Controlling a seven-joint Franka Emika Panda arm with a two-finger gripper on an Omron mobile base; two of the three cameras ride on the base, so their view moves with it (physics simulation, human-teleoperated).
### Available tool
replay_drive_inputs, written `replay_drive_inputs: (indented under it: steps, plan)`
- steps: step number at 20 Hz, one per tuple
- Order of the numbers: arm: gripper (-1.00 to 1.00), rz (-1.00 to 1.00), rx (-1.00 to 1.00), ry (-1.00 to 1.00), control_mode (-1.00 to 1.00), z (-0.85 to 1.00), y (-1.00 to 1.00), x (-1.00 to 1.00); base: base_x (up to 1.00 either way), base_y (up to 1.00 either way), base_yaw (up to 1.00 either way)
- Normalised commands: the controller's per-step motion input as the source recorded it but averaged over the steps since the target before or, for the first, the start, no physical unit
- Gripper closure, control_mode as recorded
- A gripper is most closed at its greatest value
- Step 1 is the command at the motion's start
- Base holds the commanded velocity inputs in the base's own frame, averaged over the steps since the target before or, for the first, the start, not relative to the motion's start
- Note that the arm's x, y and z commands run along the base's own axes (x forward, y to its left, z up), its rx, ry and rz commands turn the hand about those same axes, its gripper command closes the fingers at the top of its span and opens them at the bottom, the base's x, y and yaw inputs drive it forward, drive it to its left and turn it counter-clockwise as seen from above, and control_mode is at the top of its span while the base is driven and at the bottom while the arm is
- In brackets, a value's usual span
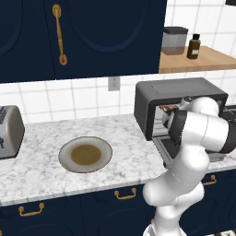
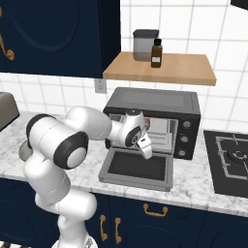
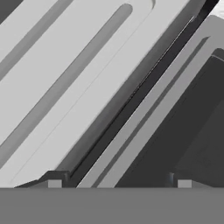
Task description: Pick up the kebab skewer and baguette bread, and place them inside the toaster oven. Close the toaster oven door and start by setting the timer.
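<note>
**Oven door down, ready to be swung shut**

The end effector hangs over the dropped door of the oven on the counter, fingers spread, holding nothing. The door looks stiff and hinged; push its far edge.

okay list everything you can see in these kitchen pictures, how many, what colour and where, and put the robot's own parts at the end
toaster oven: one, dark grey, on the counter under the shelf
toaster oven door: one, dark grey, dropped open flat
plate: one, grey with a brown centre, on the counter left of the oven
toaster: one, silver, far left of the counter
canister: one, grey, on the wooden shelf
bottle: one, brown with a dark cap, beside the canister
stove: one, black, right of the oven
arm: one, white with dark joints
gripper: one, over the open door, jaws apart
</note>
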Motion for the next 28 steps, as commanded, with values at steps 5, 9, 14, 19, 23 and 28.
replay_drive_inputs:
  steps: [5, 9, 14, 19, 23, 28]
  plan:
    - [-1.00, -0.04, 0.00, -0.07, -1.00, 0.00, -0.02, -0.59, 0.00, 0.00, 0.00]
    - [-1.00, 0.00, 0.00, 0.00, -1.00, 0.08, 0.00, -0.98, 0.00, 0.00, 0.00]
    - [-1.00, 0.14, 0.00, 0.01, -1.00, 0.16, 0.03, -0.98, 0.00, 0.00, 0.00]
    - [-1.00, 0.28, 0.00, 0.09, -1.00, 0.15, 0.00, -0.97, 0.00, 0.00, 0.00]
    - [-1.00, 0.30, -0.02, 0.14, -1.00, 0.00, 0.03, -0.56, 0.00, 0.00, 0.00]
    - [-1.00, 0.29, -0.03, 0.16, -1.00, 0.00, 0.01, -0.32, 0.00, 0.00, 0.00]
